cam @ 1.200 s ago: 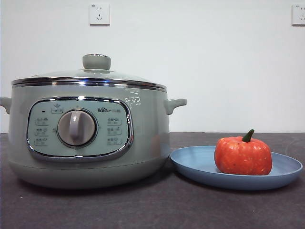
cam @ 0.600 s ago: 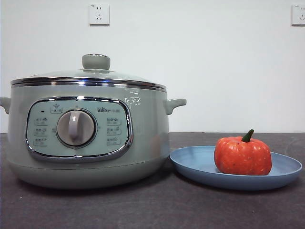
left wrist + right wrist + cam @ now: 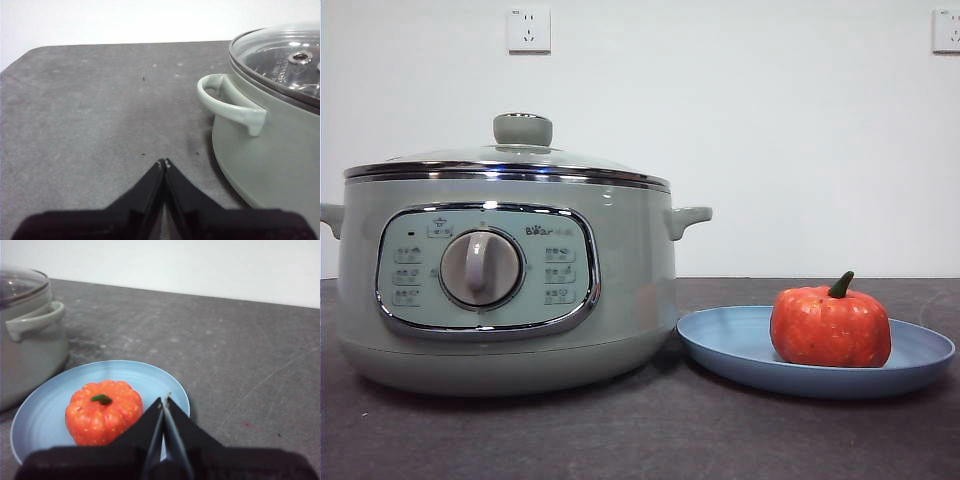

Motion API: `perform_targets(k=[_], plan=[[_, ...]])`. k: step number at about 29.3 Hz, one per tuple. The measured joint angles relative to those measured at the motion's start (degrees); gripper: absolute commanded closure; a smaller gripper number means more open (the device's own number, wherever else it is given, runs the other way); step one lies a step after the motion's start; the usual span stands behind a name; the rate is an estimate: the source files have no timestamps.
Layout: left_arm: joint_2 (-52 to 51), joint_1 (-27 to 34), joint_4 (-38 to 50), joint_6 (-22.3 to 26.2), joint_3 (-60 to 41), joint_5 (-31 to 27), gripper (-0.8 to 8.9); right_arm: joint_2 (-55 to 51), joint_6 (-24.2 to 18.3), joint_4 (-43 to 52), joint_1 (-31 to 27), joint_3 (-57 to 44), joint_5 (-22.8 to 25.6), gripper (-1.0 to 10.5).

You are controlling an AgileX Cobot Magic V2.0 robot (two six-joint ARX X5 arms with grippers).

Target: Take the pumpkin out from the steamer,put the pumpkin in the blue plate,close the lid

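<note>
The orange-red pumpkin (image 3: 830,326) (image 3: 103,411) with its green stem rests upright in the blue plate (image 3: 730,345) (image 3: 45,400), right of the steamer (image 3: 620,290) (image 3: 270,150) (image 3: 25,345). The glass lid (image 3: 510,158) (image 3: 280,55) sits flat on the steamer's chrome rim, knob on top. My right gripper (image 3: 164,401) is shut and empty, held in the air well back from the pumpkin and the plate. Off the steamer's side handle (image 3: 230,102), my left gripper (image 3: 163,163) is shut above bare table. Neither gripper appears in the front view.
The dark grey table (image 3: 640,440) runs out to a rounded corner (image 3: 20,65) in the left wrist view. A white wall with two sockets (image 3: 528,29) stands behind.
</note>
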Motion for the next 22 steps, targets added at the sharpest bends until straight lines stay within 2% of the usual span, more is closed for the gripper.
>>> perform_targets(k=[4, 12, 22], plan=[[0.0, 0.0, 0.0, 0.0, 0.0, 0.0, 8.17, -3.9, 0.0, -4.9, 0.0, 0.1, 1.2, 9.5], [0.0, 0.0, 0.0, 0.0, 0.0, 0.0, 8.17, -4.3, 2.9, -5.0, -0.2, 0.3, 1.3, 9.5], [0.0, 0.0, 0.0, 0.0, 0.0, 0.0, 8.17, -4.1, 3.5, -5.0, -0.2, 0.3, 1.3, 9.5]])
